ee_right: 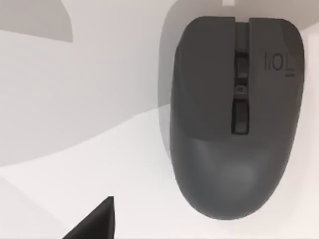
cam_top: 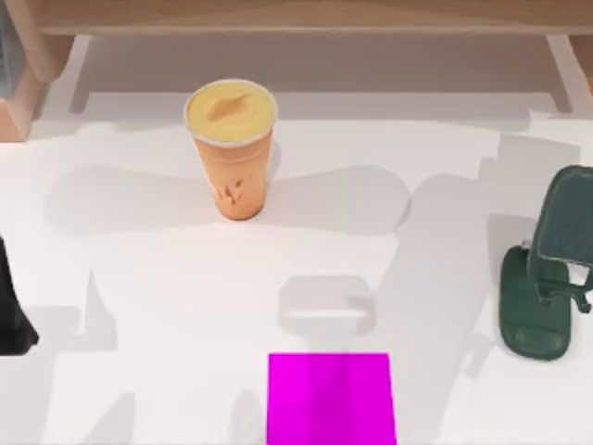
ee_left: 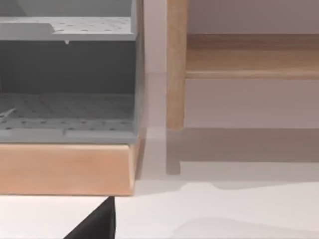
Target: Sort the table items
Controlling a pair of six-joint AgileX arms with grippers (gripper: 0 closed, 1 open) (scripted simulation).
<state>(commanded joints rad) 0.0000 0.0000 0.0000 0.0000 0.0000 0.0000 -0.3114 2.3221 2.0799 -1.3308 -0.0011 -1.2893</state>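
While the tapered orange cup with its domed yellow top (cam_top: 232, 148) stood upright mid-bench (cam_top: 139, 306), the smooth rounded dark grey mouse (ee_right: 234, 114) lay flat beneath the right wrist camera; claw states could not be told.

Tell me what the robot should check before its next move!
1. Tall orange cup with yellow top upright on the plain white table: ok.
2. Dark grey computer mouse lying flat, buttons up: ok.
3. Right hand holding the mouse: not ok, they are apart.
4. Cup apart from the magenta square and the dark green stand: ok.
5. Left arm out of the way at the table's left edge: ok.
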